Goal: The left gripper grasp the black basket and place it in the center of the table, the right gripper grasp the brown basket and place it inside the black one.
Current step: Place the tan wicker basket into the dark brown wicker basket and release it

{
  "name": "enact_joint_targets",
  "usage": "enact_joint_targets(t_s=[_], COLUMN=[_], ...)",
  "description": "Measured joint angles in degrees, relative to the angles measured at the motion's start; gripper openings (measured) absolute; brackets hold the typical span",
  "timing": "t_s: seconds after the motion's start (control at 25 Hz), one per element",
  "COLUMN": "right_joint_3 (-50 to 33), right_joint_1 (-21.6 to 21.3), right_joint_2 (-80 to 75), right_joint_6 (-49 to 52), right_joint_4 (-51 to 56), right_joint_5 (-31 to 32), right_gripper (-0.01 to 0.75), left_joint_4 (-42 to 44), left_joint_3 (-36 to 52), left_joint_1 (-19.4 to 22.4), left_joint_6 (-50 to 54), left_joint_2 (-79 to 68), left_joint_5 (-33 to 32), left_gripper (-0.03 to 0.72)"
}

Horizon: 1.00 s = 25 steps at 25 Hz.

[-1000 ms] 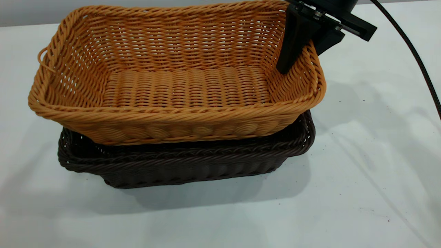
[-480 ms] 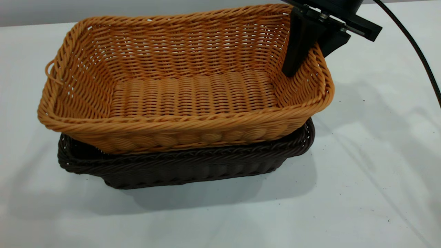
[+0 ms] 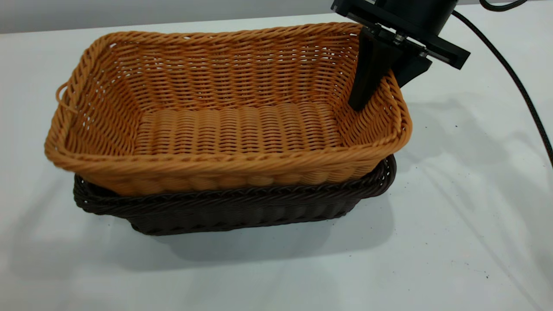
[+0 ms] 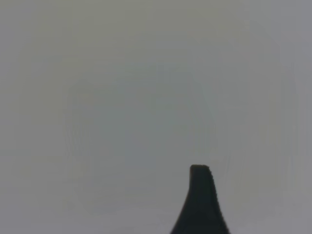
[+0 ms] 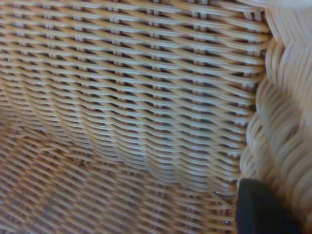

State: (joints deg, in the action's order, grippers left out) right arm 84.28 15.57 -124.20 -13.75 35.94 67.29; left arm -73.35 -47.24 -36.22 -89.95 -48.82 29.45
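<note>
The brown basket (image 3: pixel 233 129) sits low inside the black basket (image 3: pixel 242 207), its rim above the black rim and overhanging a little at the left. The black basket stands on the table (image 3: pixel 453 216) near the middle. My right gripper (image 3: pixel 386 82) is shut on the brown basket's right short-end rim, with one finger inside the wall and one outside. The right wrist view shows the orange weave (image 5: pixel 136 112) close up beside one black fingertip (image 5: pixel 263 209). My left gripper (image 4: pixel 200 204) shows only in the left wrist view, as a dark tip over bare table.
A black cable (image 3: pixel 518 86) runs from the right arm across the table's right side. A small loop (image 3: pixel 62 97) sticks out of the brown basket's left short end. Bare white table lies in front and to the right.
The right gripper has come down with the brown basket. The basket has sunk lower into the black basket and hides more of its inside. The black basket has not moved.
</note>
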Motion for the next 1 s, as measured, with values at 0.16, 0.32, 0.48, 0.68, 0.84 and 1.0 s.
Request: enact_joint_targets(t_s=[0.16, 0.32, 0.48, 0.68, 0.84, 1.0], right_joint_3=[0.01, 0.01, 0.12, 0.07, 0.07, 0.12], right_joint_1=[0.0, 0.0, 0.05, -0.01, -0.06, -0.06], right_joint_2=[0.0, 0.0, 0.48, 3.73, 8.01, 12.2], right_joint_6=[-0.58, -0.84, -0.84, -0.71, -0.28, 0.92], right_joint_4=[0.18, 0.83, 1.19, -2.92, -5.33, -6.58], right_joint_5=[-0.24, -0.49, -0.49, -2.18, -2.04, -2.02], right_gripper=[0.137, 0.267, 0.406, 0.454, 0.455, 0.455], left_joint_4=[0.0, 0.0, 0.0, -0.66, -3.14, -5.32], left_joint_3=[0.0, 0.0, 0.0, 0.0, 0.0, 0.0], left_joint_1=[0.0, 0.0, 0.0, 0.0, 0.0, 0.0], left_joint_6=[0.0, 0.0, 0.0, 0.0, 0.0, 0.0], left_joint_2=[0.0, 0.0, 0.0, 0.0, 0.0, 0.0], left_joint_5=[0.0, 0.0, 0.0, -0.12, -0.74, -2.18], left_gripper=[0.481, 0.481, 0.481, 0.468, 0.447, 0.43])
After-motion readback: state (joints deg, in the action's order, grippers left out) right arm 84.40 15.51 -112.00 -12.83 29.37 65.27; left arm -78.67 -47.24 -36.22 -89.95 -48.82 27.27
